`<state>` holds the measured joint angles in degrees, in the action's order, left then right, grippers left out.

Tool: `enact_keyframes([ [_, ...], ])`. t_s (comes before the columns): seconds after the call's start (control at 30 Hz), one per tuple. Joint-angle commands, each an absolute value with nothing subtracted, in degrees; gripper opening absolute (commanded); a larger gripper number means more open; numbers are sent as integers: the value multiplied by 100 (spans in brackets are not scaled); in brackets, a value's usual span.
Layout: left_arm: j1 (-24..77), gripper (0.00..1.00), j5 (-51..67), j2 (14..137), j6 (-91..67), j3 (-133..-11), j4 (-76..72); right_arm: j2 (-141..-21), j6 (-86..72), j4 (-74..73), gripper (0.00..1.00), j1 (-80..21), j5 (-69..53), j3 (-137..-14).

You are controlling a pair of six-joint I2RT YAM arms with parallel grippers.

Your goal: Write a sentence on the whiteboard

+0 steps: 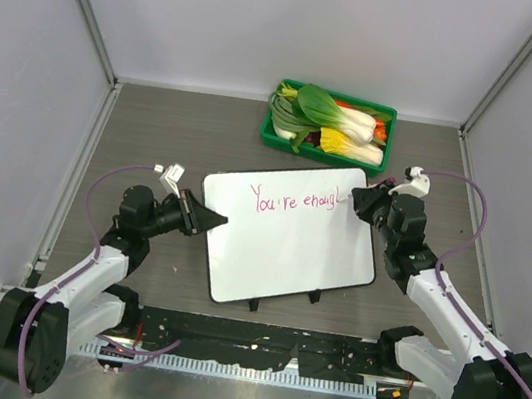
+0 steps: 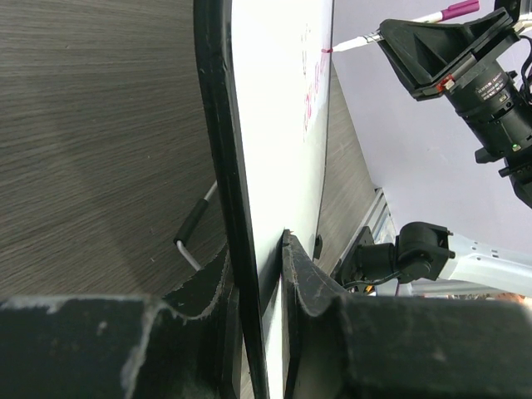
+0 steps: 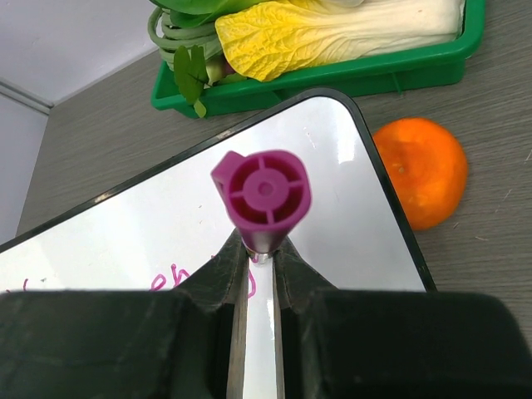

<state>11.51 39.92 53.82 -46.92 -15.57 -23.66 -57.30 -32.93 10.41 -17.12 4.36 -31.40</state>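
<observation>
Beyond our right pincer [image 1: 359,202] sat a green tray [image 1: 269,131] of leafy vegetables [image 1: 334,119] and a dimpled orange [image 3: 422,170]. That pincer gripped a magenta marker [image 3: 262,195], tip at the pink sentence [image 1: 296,202]. Our left pincer [image 1: 216,219] clamped the glossy, round-cornered whiteboard [image 1: 289,249] by its black rim, long axis running between both pincers.

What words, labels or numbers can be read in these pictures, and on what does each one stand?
"You're enough": the sentence, pink handwriting on the whiteboard; its last letter is unclear beside the marker.
Small white print on the camera lens, left wrist view: too small to read.
Nothing else is readable.
</observation>
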Motion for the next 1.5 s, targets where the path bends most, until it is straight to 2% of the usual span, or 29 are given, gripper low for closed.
enact_keyframes([
  [0.0,1134,0,3199,5467,-3516,-1494,-1749,-5818,-3243,1099,1,-1696,580,-3471],
  [0.6,1151,0,3199,5467,-3507,-1494,-1749,-6082,-3191,1169,1,-1688,844,-3727],
  [1.47,1169,0,3164,5449,-3498,-1503,-1731,-5643,-3138,853,1,-1670,615,-3120],
])
